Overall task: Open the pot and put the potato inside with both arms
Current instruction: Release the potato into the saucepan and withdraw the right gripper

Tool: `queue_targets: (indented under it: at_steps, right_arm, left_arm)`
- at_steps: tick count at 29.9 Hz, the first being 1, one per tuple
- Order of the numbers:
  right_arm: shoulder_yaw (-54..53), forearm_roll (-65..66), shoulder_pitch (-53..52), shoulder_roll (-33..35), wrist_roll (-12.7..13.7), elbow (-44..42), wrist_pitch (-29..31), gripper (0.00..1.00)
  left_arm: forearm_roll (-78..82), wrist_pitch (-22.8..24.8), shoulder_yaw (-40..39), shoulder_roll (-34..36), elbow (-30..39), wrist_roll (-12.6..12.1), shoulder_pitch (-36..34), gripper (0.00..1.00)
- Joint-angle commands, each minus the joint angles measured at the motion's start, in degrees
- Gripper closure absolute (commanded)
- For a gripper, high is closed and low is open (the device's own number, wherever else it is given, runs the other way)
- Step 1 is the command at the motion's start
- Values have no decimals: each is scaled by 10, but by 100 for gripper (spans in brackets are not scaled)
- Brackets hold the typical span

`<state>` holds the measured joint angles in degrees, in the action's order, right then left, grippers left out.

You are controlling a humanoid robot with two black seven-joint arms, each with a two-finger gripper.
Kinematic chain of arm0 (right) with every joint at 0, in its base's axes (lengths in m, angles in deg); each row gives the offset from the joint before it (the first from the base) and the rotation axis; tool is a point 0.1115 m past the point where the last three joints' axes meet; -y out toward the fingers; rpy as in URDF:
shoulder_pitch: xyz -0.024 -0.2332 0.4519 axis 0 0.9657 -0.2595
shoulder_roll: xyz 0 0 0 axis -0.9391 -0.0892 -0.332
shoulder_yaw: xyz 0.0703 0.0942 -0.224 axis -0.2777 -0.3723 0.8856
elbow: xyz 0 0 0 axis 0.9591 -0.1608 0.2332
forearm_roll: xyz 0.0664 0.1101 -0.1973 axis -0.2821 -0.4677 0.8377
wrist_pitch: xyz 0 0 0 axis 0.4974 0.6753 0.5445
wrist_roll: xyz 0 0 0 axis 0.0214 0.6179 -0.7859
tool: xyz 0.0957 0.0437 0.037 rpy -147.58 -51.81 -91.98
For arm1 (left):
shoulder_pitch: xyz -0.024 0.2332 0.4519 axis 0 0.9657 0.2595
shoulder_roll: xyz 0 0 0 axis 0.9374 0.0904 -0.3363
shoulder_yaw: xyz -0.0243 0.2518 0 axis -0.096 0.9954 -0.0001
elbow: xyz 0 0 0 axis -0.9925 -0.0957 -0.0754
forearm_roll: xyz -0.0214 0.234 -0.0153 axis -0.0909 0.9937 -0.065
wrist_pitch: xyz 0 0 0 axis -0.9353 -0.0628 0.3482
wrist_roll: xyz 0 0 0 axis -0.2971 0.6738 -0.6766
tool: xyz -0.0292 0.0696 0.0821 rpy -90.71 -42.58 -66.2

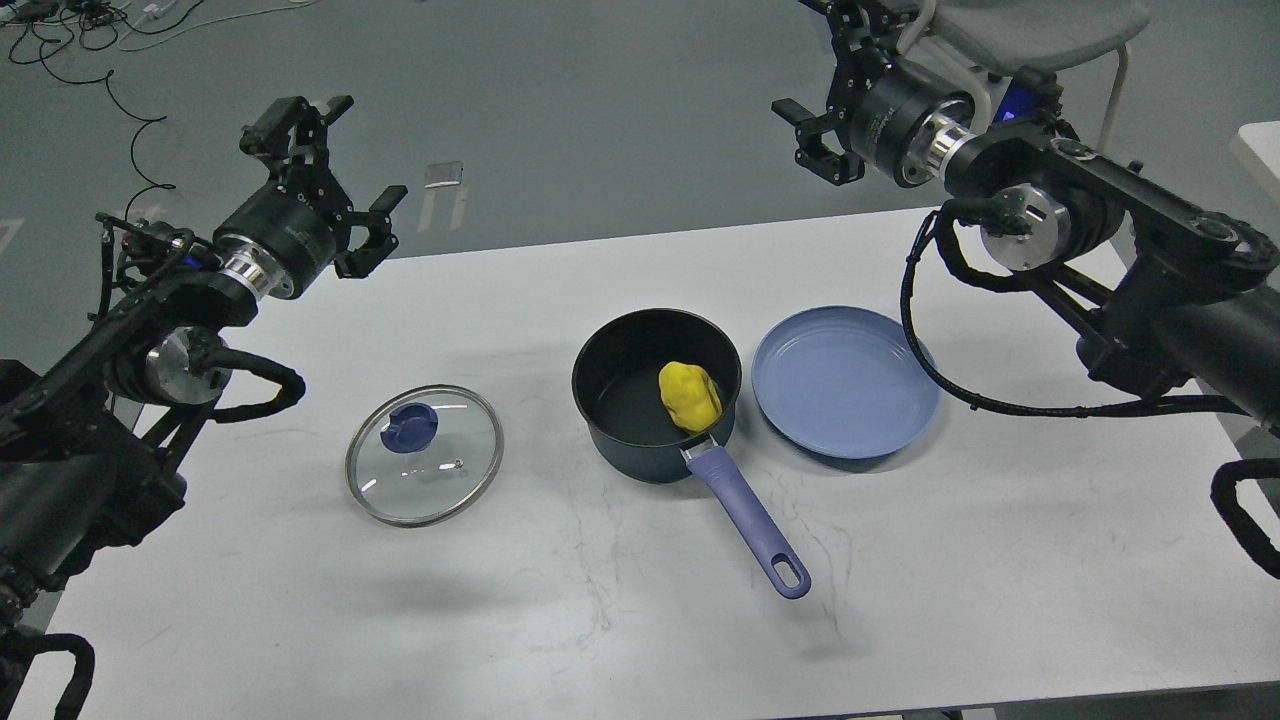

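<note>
A dark pot point(622, 447) with a purple handle point(752, 522) stands open at the table's middle. A yellow potato point(690, 394) lies inside it against the right wall. The glass lid point(423, 455) with a blue knob lies flat on the table left of the pot. My left gripper point(343, 152) is open and empty, raised over the table's far left edge. My right gripper point(815, 70) is open and empty, high above the far right of the table, well clear of the pot.
An empty blue plate point(845, 383) sits just right of the pot. A chair point(1030, 25) stands behind the table at the top right. Cables point(90, 30) lie on the floor at the top left. The white table point(600, 620) extends toward me.
</note>
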<state>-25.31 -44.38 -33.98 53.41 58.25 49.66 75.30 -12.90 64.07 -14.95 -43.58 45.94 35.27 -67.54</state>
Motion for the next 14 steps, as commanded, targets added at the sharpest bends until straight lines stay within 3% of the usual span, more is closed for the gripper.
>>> queue_targets:
  at_steps: [1,11,14]
  right_arm:
    - [0,3,3,5,-5,-15,1,0]
    - [3,3,5,13,-17,-15,11,0]
    - [5,8,6,14,-33,-15,26,0]
  left_arm:
    - [-1,6,-1,1,3,2,2,1]
    - [0,-4,-18,-3,26,2,22,1]
    - [1,-7,-19,-3,26,3,22,2]
